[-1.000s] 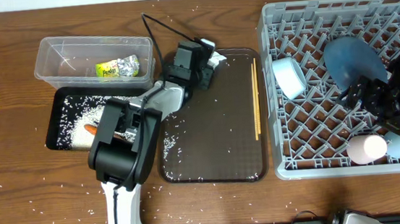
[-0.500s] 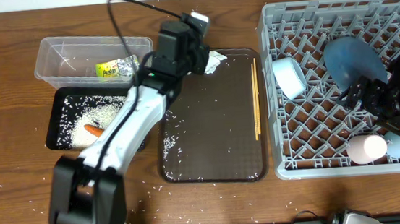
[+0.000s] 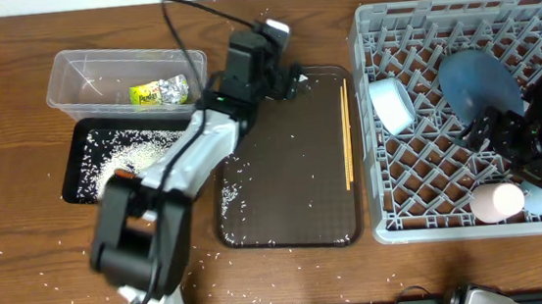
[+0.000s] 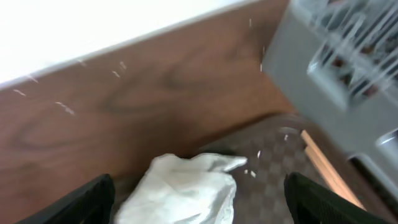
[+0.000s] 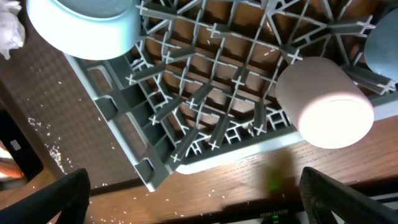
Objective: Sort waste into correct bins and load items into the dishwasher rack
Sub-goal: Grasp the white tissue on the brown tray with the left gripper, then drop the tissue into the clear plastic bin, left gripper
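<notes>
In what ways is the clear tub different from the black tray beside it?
The clear tub is see-through with tall walls; the black tray is opaque and shallow. The clear tub holds a crumpled wrapper; the black tray holds white rice grains. Both are rectangular and of similar size.

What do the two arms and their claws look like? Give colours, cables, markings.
Left arm: white links between bulky black joints, a thin black cable looping off its wrist. Right arm: all black where visible. Left claw and right claw: dark matte fingers. No markings legible.
</notes>
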`<state>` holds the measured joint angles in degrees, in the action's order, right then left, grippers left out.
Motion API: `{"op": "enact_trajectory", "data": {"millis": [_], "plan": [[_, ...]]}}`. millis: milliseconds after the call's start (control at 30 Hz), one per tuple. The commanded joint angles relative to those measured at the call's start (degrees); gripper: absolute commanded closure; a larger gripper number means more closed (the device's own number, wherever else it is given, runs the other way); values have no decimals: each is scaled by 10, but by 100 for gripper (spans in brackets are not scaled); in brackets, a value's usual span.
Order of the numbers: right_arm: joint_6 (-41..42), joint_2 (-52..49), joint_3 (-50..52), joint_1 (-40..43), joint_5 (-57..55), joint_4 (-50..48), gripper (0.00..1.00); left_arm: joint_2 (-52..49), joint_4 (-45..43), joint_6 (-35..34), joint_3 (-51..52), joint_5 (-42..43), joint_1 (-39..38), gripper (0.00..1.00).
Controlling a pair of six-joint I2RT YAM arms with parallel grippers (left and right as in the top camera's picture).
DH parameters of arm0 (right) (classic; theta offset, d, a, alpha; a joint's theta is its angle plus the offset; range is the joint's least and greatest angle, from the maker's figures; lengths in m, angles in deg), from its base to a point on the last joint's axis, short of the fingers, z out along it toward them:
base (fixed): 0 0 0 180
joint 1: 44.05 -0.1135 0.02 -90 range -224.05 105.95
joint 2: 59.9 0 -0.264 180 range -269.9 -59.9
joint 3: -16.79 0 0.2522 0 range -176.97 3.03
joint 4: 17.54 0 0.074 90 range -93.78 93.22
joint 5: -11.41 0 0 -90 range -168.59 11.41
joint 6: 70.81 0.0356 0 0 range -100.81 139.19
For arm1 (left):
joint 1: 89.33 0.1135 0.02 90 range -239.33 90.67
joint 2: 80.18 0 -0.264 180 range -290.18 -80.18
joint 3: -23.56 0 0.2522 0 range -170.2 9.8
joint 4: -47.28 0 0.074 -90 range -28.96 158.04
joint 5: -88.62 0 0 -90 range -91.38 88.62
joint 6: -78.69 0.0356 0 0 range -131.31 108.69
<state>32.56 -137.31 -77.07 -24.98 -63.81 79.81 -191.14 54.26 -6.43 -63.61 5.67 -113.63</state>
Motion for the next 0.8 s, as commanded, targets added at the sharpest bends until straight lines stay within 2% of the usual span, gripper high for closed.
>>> {"op": "enact_trajectory", "data": {"millis": [0,167,300,467,567,633,667,767], "plan": [[-6,2,-4,3,0,1,1,-51,-16,-2,-2,3,-5,13],[-6,2,-4,3,0,0,1,-101,-48,-2,-2,2,-16,19],[-6,2,-4,3,0,0,1,-127,-62,-2,-2,2,-21,30],[-6,2,-4,3,0,0,1,-148,-60,-2,-2,2,-21,48],[-6,2,-4,3,1,0,1,-153,-51,-2,-2,-2,-21,68],[-6,2,-4,3,1,0,1,-151,-49,-2,-2,-2,-21,88],[-6,2,-4,3,1,0,1,-146,-49,-2,-2,-2,-21,94],[-6,2,-4,3,1,2,1,-118,-45,-2,-2,-2,-21,94]]}}
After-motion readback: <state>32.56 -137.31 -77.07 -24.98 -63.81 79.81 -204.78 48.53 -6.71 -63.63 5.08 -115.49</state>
